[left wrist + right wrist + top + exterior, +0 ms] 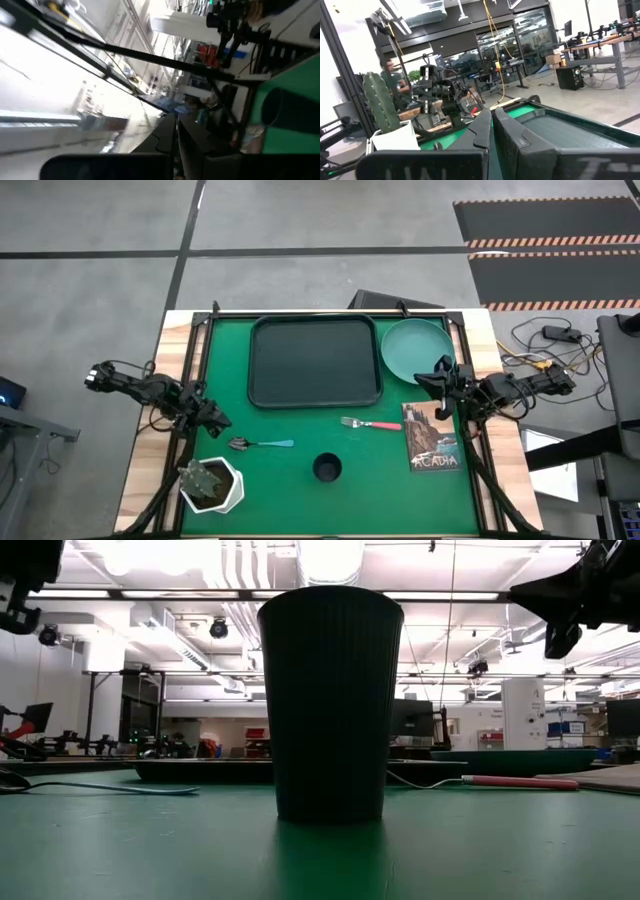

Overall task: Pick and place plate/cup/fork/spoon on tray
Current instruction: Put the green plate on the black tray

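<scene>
A smooth black rounded-corner tray (314,361) lies empty at the green mat's (300,500) far edge, a round teal plate (416,349) beside it at the far right corner. Near the front edge stands a ribbed dark cup (327,468); behind it lie a blue-handled spoon (259,444) and pink-handled fork (369,423), beside a book (432,436) lettered "ACADIA". The left gripper (213,418) and right gripper (441,378), both closed and empty, hover at the side edges.

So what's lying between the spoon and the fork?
Nothing: in the high view, only bare green mat separates the spoon from the fork. The cup sits nearer the front edge, off that line.
</scene>
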`<state>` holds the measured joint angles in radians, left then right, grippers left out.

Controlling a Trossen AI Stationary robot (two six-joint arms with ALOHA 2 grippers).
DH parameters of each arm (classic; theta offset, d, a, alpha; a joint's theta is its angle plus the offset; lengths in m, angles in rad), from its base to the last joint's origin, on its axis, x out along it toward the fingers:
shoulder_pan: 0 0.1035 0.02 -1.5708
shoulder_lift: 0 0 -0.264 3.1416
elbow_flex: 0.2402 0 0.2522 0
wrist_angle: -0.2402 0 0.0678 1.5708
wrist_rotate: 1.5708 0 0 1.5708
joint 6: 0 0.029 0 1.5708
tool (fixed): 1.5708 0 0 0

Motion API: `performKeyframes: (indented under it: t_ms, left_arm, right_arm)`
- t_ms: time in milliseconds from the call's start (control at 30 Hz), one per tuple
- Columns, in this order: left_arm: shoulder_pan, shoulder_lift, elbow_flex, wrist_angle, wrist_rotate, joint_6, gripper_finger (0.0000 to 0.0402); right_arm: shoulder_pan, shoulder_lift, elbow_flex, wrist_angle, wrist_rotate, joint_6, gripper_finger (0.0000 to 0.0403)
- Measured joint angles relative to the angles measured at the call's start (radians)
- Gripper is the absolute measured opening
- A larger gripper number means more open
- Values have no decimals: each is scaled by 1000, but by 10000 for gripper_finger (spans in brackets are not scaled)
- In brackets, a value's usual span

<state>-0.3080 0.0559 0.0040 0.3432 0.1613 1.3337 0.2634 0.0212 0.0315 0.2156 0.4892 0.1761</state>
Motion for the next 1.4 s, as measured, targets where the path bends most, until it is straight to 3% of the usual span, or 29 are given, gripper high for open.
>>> performKeyframes:
  t_ms: [167,233,333,533,700,1067,1400]
  left_arm:
    - [-1,21,0,66,186,-165,2]
    - [-1,25,8,168,193,-357,2]
    - [0,58,45,308,74,-632,2]
    - [0,186,133,373,-124,-864,2]
    - [0,333,235,374,-131,-912,2]
    - [0,649,505,379,-134,-1133,2]
    - [0,892,692,387,-133,-1206,2]
  right_arm:
    - [0,0,1,-1,-19,0,9]
    - [0,0,1,-1,-47,0,9]
    - [0,0,1,-1,-52,0,9]
    - [0,1,20,-3,-52,-3,9]
    - [0,0,50,-5,-54,-29,9]
    - [0,-2,113,4,-187,-118,9]
    - [0,-20,132,7,-262,-156,9]
